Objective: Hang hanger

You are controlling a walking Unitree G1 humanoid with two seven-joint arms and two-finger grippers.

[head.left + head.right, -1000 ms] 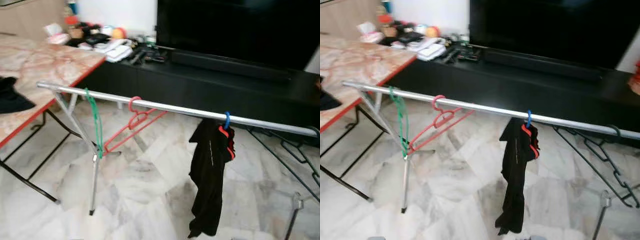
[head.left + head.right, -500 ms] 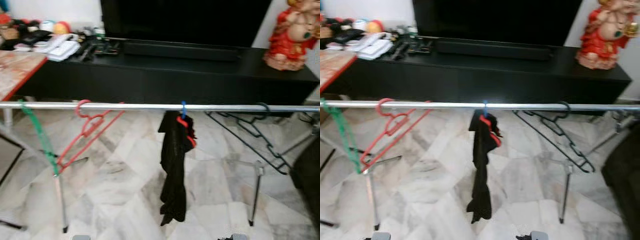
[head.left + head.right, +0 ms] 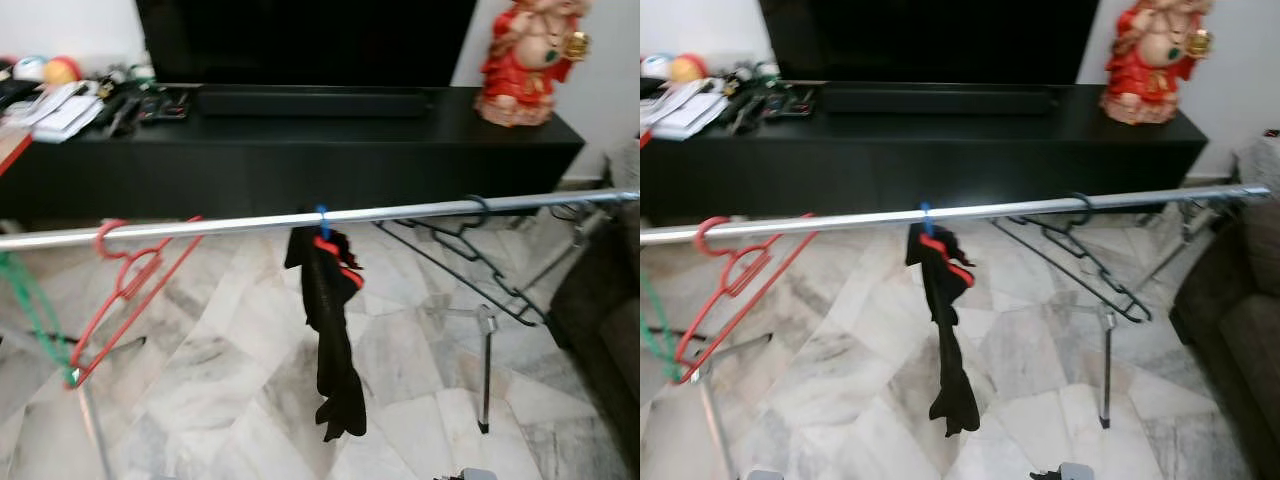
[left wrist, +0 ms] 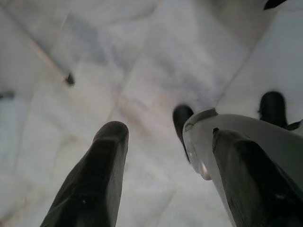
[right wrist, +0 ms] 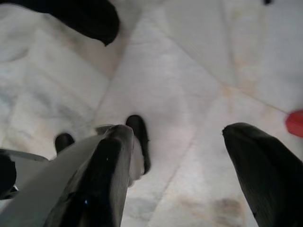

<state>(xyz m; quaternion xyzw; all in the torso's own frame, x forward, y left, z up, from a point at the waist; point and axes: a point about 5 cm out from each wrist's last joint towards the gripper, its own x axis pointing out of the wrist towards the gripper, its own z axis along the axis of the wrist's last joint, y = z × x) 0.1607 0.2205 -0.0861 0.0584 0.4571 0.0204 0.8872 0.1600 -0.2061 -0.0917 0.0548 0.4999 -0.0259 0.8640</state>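
Note:
A silver clothes rail (image 3: 400,211) runs across the room at about waist height. On it hang a red hanger (image 3: 130,290), a green hanger (image 3: 30,310) at the far left, a blue-hooked hanger (image 3: 322,220) carrying a black garment (image 3: 328,330) with red trim, and a black hanger (image 3: 470,250) towards the right. My left gripper (image 4: 165,130) hangs low over the marble floor, open, with nothing between its fingers. My right gripper (image 5: 179,130) is also open and empty above the floor.
A long black TV cabinet (image 3: 300,140) with a dark TV stands behind the rail. A red statue (image 3: 525,60) sits on its right end, clutter (image 3: 70,95) on its left. A dark sofa (image 3: 610,330) is at the right. The rail's leg (image 3: 484,370) stands on the floor.
The camera has swung to the right: the table has left the picture, and the statue and sofa have come in. The hangers and garment hang as before.

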